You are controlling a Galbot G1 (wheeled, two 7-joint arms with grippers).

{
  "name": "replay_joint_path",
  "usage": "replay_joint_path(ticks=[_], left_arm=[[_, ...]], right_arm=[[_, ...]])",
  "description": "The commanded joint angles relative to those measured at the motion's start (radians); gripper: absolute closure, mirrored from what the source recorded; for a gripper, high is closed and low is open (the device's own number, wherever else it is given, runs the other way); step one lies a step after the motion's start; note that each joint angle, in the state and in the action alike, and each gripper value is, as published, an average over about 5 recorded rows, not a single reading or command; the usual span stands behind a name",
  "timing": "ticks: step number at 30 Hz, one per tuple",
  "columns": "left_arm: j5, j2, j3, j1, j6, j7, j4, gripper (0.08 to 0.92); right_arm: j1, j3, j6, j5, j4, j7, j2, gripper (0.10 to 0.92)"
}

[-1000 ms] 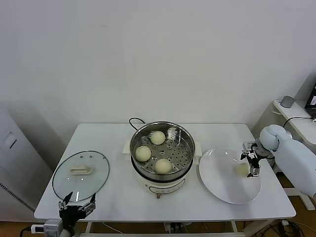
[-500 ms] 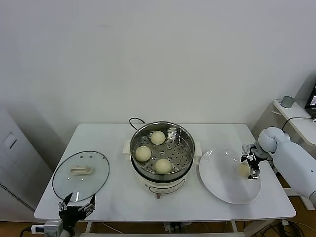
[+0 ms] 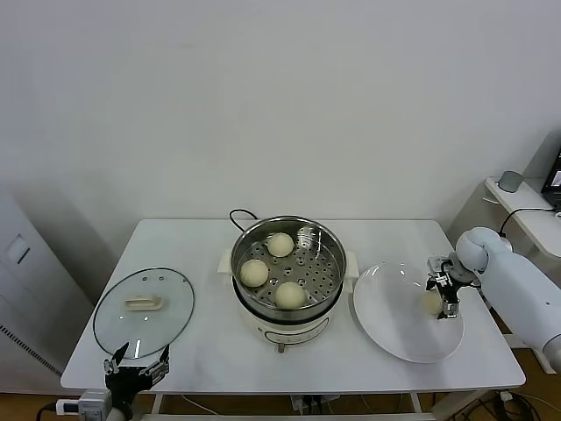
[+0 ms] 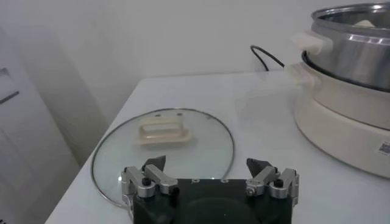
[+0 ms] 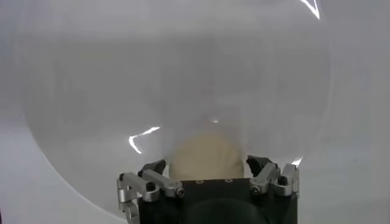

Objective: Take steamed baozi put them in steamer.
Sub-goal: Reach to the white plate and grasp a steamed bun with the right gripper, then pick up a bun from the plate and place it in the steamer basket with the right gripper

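The steel steamer (image 3: 329,241) stands mid-table on its white base and holds three steamed baozi (image 3: 280,244), (image 3: 254,273), (image 3: 289,295). A fourth baozi (image 3: 430,301) lies on the white plate (image 3: 394,324) to the right. My right gripper (image 3: 443,294) is lowered over that one. In the right wrist view the baozi (image 5: 206,155) sits between the spread fingers of the right gripper (image 5: 206,165), which stand close on either side of it. My left gripper (image 3: 136,364) rests open at the table's front left corner, with nothing in it (image 4: 207,165).
A glass lid (image 3: 145,303) with a cream handle lies flat at the table's left, just beyond the left gripper (image 4: 161,131). A black cord (image 3: 238,216) runs behind the steamer. The table's right edge is close behind the plate.
The right gripper has begun to close and settled lower around the baozi on the plate. The left arm and the buns in the steamer have not moved.
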Motion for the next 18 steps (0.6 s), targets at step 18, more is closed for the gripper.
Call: replay_joint_path(ticks=[18], left_arm=[[0.020,-0.026,0.001,-0.027,0.025,-0.021,-0.014,0.177]], right_arm=[[0.491,-0.512,-0.244,0.442,0.298,-0.065,-0.220,0.605]])
